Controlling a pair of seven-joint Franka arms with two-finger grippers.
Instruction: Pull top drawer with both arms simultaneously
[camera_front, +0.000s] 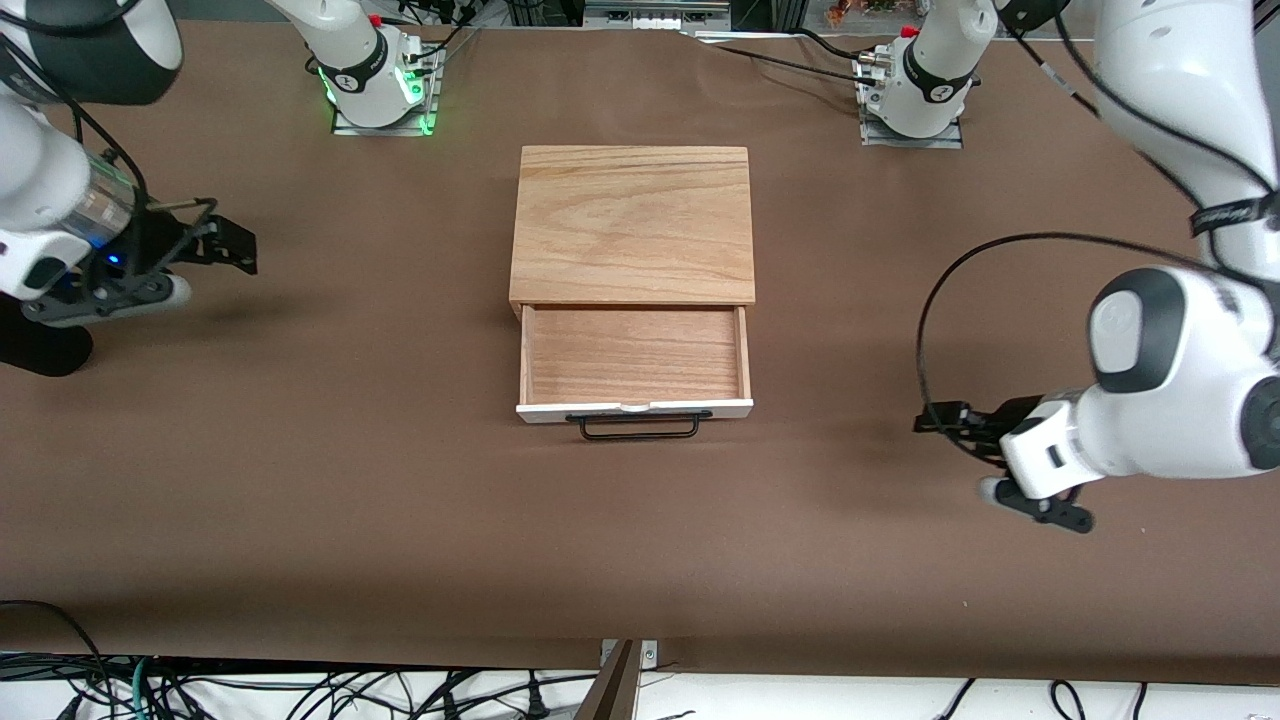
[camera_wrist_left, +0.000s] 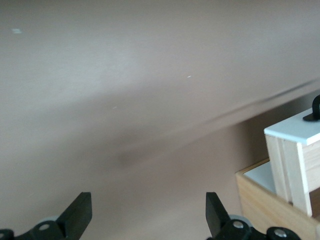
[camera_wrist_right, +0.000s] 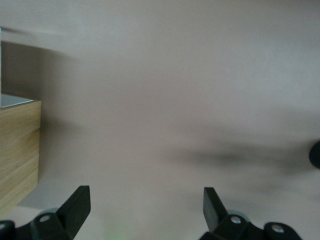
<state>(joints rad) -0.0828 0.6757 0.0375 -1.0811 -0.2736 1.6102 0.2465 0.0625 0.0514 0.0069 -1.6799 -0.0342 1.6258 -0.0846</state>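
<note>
The wooden box (camera_front: 632, 222) stands mid-table. Its top drawer (camera_front: 634, 355) is pulled out toward the front camera and is empty, with a white front panel and black wire loop handle (camera_front: 638, 426). My left gripper (camera_front: 950, 422) is open and empty over bare table toward the left arm's end, well apart from the drawer. In the left wrist view the gripper (camera_wrist_left: 147, 212) faces the table, with the drawer's corner (camera_wrist_left: 295, 150) at the edge. My right gripper (camera_front: 232, 245) is open and empty toward the right arm's end; in the right wrist view (camera_wrist_right: 145, 207) the box's side (camera_wrist_right: 17, 150) shows.
The brown table (camera_front: 400, 500) surrounds the box. The arm bases (camera_front: 375, 75) (camera_front: 915, 90) stand along the side farthest from the front camera. Cables hang below the table's near edge (camera_front: 300, 690).
</note>
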